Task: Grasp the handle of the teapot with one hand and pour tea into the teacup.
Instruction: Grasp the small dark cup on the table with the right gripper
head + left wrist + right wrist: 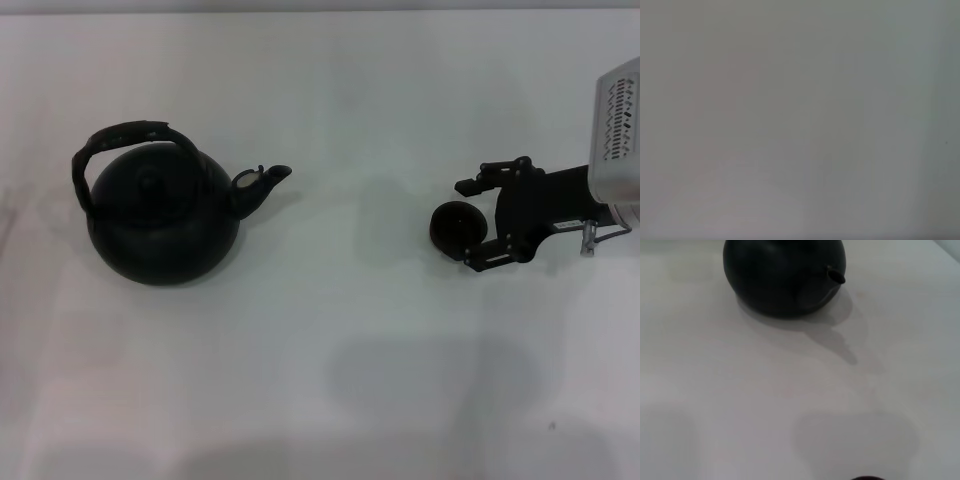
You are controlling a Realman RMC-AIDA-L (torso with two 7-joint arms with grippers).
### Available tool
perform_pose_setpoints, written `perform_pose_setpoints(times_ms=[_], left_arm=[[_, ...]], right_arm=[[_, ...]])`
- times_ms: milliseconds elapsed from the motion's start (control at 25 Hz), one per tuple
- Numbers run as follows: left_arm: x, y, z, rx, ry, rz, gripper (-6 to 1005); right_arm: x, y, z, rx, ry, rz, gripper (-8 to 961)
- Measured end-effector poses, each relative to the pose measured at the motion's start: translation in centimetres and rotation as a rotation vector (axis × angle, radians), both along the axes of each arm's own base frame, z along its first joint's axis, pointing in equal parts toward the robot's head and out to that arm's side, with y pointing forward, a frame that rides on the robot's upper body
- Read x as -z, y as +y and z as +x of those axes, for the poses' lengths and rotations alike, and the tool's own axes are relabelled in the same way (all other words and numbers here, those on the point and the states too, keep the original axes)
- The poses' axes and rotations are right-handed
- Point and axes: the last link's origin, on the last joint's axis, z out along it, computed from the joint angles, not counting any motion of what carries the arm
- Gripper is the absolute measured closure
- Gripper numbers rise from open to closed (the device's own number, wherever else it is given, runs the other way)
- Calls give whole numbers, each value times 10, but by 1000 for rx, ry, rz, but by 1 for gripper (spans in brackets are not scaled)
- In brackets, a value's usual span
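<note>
1. Head view: no brand, label or writing can be read on anything. The teapot [165, 220] stands upright on the left of the white table [330, 400], its handle [120, 140] arched over the lid and its spout [262, 185] pointing toward the right side. Well apart from it, on the right, the right gripper [478, 222] reaches in from the right edge with its arm slanting down toward the table, fingers spread, one on each side of the teacup [455, 225]. Whether they press the cup cannot be told. The left arm does not show.

2. Left wrist view: only a plain pale surface, no writing, no gripper.

3. Right wrist view: the teapot [784, 276] sits far off with its spout [836, 276] visible; the dark rim of the teacup [866, 478] peeks in at the picture's edge. The arm's own fingers are not shown.
</note>
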Motion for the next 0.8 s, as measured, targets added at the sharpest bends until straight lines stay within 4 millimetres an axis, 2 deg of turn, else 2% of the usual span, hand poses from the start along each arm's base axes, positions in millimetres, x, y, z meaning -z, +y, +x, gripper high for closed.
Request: perform_pose_setpoints(times_ms=[800], left_arm=[[0, 0, 2, 11, -2, 3, 308]], right_arm=[[12, -1, 1, -26, -50, -24, 92]])
